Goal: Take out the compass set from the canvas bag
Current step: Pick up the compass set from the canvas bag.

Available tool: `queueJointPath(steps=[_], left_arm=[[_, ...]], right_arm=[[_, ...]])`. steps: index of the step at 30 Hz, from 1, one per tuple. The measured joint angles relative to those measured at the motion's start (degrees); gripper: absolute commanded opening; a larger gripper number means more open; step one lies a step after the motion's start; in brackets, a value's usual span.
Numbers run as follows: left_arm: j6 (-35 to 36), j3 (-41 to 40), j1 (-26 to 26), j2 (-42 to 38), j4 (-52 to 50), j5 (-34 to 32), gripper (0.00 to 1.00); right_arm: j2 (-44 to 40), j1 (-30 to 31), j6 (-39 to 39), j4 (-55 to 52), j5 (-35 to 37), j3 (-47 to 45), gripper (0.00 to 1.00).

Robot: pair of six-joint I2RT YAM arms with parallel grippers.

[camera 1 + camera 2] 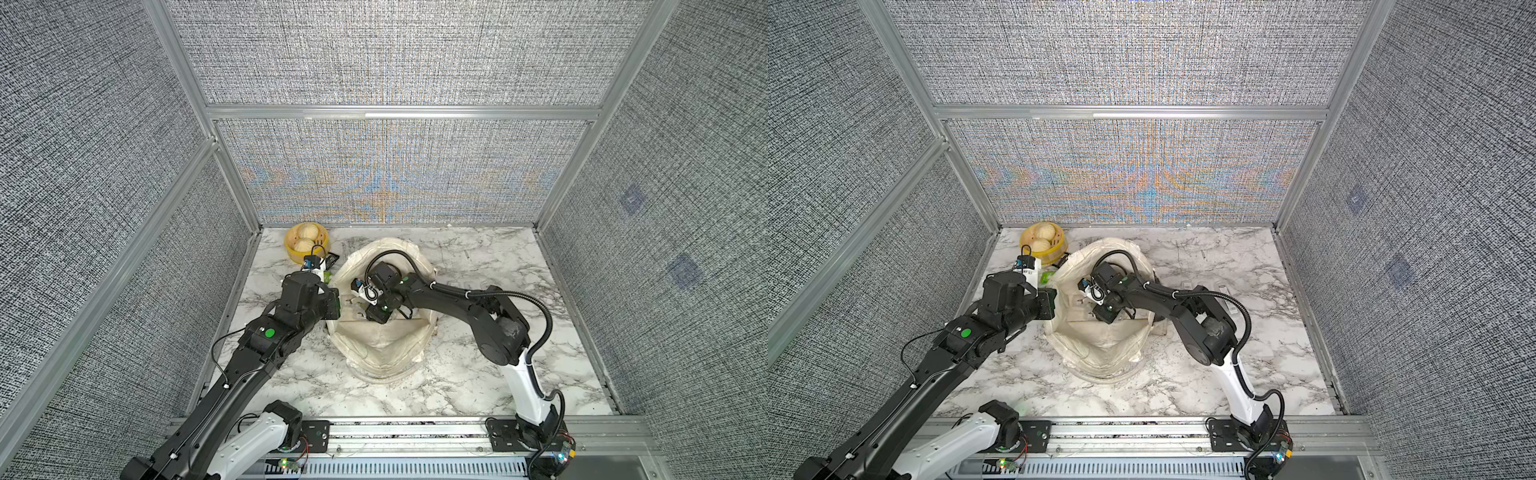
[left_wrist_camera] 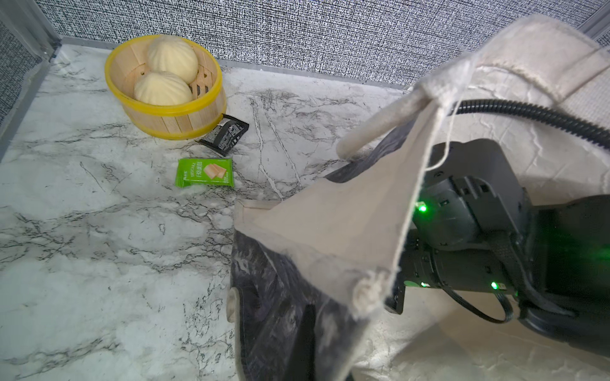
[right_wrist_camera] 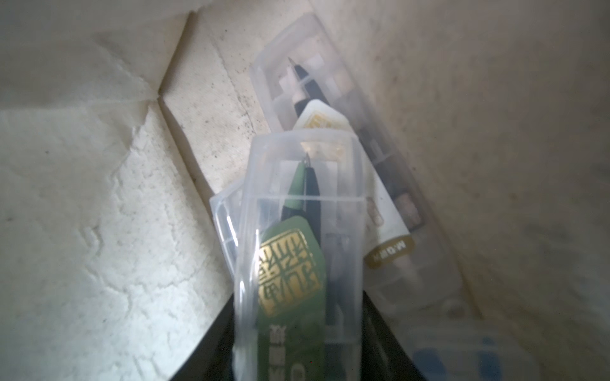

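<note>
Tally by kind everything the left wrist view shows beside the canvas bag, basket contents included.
Yellow-rimmed basket: 1
Buns: 2
Snack packets: 2, black packet and green packet
Total: 5

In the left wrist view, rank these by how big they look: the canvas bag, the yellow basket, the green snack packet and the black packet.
1. canvas bag, though it is nearest the camera
2. yellow basket
3. green snack packet and black packet: much alike, so not ranked
</note>
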Motion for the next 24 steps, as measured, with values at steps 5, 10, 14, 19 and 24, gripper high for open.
queueJointPath(steps=[5, 10, 14, 19, 24], left_arm=[[0.0, 0.1, 0.0, 0.1, 0.0, 0.0, 0.0], [0.0, 0.6, 0.0, 0.3, -0.1, 0.0, 0.0], [0.0, 1.0, 0.0, 0.6, -0.3, 0.0, 0.0], [0.0, 2.0, 0.0, 0.9, -0.9, 0.0, 0.0], [0.0, 2.0, 0.0, 0.9, -1.1, -0.2, 0.0]], right_arm=[[-3.0, 0.2, 1.1, -2.3, 1.0, -1.2, 0.36], [-6.6, 0.7, 1.7, -3.0, 2.4, -2.2, 0.35], [-9.9, 1.2, 2.2, -3.7, 2.7, -3.2, 0.34], [-14.3, 2.1, 2.6, -5.9, 3.6, -3.8, 0.34], [-20.1, 3.4, 3.3, -9.3, 3.2, -4.5, 0.33]])
